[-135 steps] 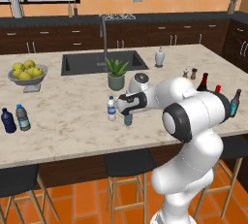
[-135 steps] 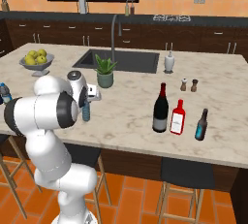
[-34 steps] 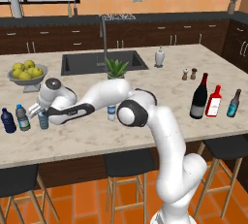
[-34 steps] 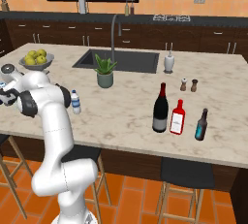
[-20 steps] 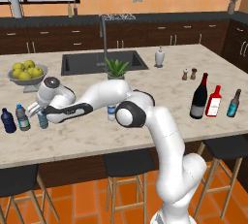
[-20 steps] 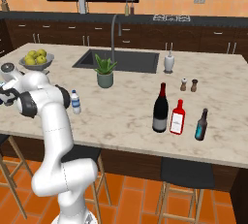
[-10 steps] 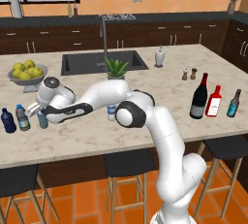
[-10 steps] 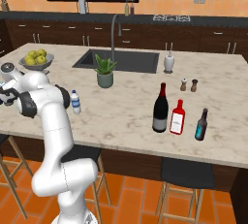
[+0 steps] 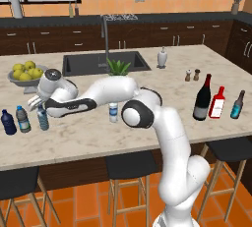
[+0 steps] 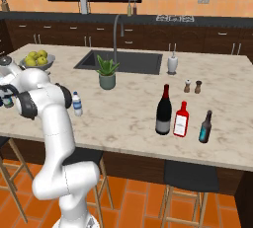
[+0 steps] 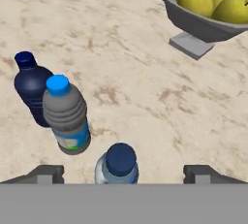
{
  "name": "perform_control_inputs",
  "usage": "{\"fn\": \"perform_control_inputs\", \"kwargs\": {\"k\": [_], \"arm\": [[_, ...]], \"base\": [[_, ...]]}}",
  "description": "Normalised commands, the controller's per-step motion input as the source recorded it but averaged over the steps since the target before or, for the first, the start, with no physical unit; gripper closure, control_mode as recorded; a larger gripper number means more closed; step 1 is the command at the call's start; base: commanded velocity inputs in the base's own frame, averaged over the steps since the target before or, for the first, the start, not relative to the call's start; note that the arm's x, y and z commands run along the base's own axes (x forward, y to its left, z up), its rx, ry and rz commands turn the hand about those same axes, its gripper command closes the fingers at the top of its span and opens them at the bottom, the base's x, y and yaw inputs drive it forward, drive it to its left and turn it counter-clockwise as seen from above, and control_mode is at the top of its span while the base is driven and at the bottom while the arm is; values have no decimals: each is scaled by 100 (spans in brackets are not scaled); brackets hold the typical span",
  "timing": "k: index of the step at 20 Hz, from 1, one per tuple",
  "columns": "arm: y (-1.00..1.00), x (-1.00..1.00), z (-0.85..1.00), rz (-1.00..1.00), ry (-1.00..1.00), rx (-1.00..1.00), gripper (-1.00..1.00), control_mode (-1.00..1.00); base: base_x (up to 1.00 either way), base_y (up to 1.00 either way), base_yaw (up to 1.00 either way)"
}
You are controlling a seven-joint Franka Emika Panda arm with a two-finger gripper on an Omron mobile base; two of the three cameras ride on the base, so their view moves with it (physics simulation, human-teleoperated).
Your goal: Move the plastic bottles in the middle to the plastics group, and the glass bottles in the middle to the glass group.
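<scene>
Here the gripper [image 11: 121, 173] is seen with its two fingertips [image 11: 46, 173] set wide apart, and the teal-blue tinted bottle [image 11: 116, 166] stands upright between them on the marble counter [image 11: 145, 87], touched by neither. Its dark blue cap and pale bluish shoulders are shown from above in the hand view. In the left base view the same bottle [image 9: 43, 118] is placed just beside the greyish clear bottle [image 9: 22, 119], with the dark navy bottle [image 9: 8, 122] a little further to the left, so that three small bottles are lined up near the counter's left end. The greyish clear bottle [image 11: 67, 116] is marked by a bright blue cap, a ribbed body and a pale label with a blue band; the navy one [image 11: 30, 89] is partly covered by it.

The clear whitish bottle [image 9: 113, 112] with a blue band is left in the middle of the counter, near the potted plant [image 9: 118, 68]. The tall dark wine bottle [image 9: 202, 98], red-necked and pale-labelled, is set just beside the squat red bottle [image 9: 217, 102] and the slim dark teal bottle [image 9: 237, 105] at the right end. A bowl of yellow-green fruit [image 11: 213, 5] is placed behind the left group.
</scene>
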Motion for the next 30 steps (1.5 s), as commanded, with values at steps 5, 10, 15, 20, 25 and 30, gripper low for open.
{"fn": "perform_control_inputs", "kwargs": {"k": [5, 10, 15, 20, 25, 30], "arm": [[-42, -22, 79, 0, -1, 1, -100, -100], [-79, -51, 40, -10, 2, 0, -100, -100], [-90, -55, 11, -17, 6, 0, -100, -100], [-100, -44, 9, -21, 8, 0, -100, -100], [-100, -16, 17, -19, 14, 0, -100, -100], [-99, 0, 11, -20, 22, 0, -100, -100]], "base": [[0, 0, 0], [0, 0, 0], [0, 0, 0], [0, 0, 0], [0, 0, 0], [0, 0, 0]]}}
